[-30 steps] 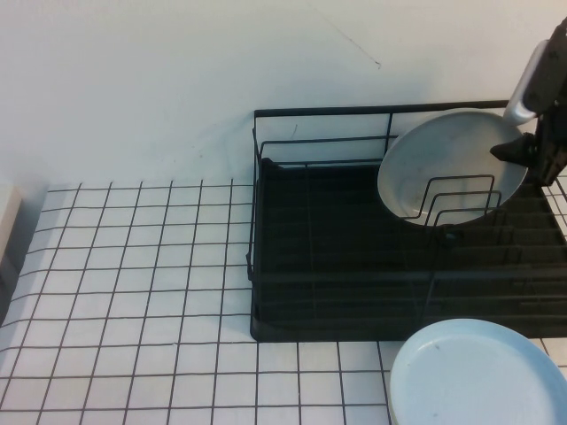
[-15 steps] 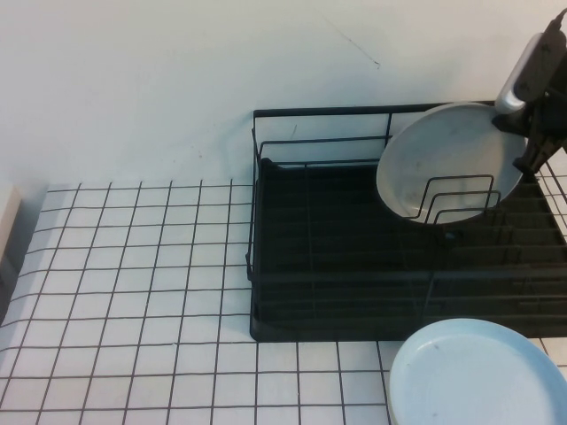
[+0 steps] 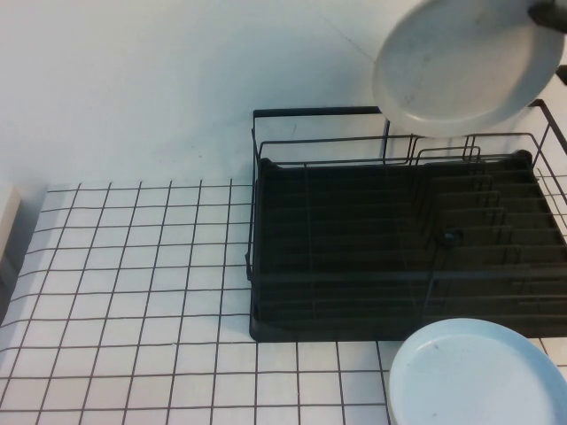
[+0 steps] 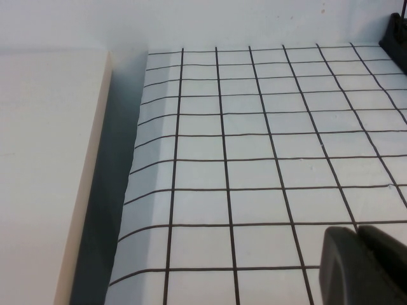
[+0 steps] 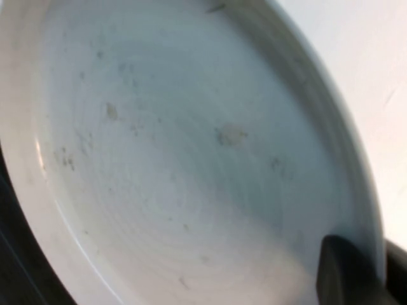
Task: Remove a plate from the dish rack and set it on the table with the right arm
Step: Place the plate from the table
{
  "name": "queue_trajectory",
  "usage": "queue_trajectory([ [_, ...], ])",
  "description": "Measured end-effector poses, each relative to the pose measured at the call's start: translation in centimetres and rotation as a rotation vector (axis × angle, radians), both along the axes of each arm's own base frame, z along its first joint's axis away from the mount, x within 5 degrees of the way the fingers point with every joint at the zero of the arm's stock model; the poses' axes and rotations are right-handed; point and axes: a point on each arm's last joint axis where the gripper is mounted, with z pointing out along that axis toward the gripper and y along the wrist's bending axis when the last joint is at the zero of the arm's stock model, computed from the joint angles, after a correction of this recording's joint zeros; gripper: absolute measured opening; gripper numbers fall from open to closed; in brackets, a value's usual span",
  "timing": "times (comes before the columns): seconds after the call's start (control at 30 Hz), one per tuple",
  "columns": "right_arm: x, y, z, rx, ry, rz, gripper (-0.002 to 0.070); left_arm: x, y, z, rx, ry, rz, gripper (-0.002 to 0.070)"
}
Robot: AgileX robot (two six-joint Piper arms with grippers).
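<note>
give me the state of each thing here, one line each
plate: lifted clear of the rack, tilted, held in the air above its far right part
dish rack: on the table, no plates in it
light blue plate: lying flat on the table, just in front of the rack
right gripper: shut on the plate's rim
left gripper: low over the table, far left of the rack, holding nothing
table: bare grid left of the rack
</note>
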Motion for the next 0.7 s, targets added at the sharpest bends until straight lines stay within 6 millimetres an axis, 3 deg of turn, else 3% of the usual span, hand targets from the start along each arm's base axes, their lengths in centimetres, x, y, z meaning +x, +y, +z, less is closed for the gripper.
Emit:
queue_trajectory([
  [0.17, -4.5, 0.7, 4.4, 0.163, 0.053, 0.035, 0.0033, 0.0, 0.0, 0.0, 0.000, 0.000, 0.000, -0.0003],
  [0.3, -8.3, 0.9, 5.8, 0.250, 0.257, 0.016, 0.0033, 0.0, 0.0, 0.0, 0.000, 0.000, 0.000, -0.0003],
  [0.5, -11.4, -0.7, 3.2, 0.090, 0.669, -0.170, 0.0033, 0.0, 0.0, 0.0, 0.000, 0.000, 0.000, -0.0003],
  [0.7, -13.4, -1.5, -1.0, 0.021, 0.864, -0.276, 0.0033, 0.0, 0.0, 0.0, 0.000, 0.000, 0.000, -0.0003],
])
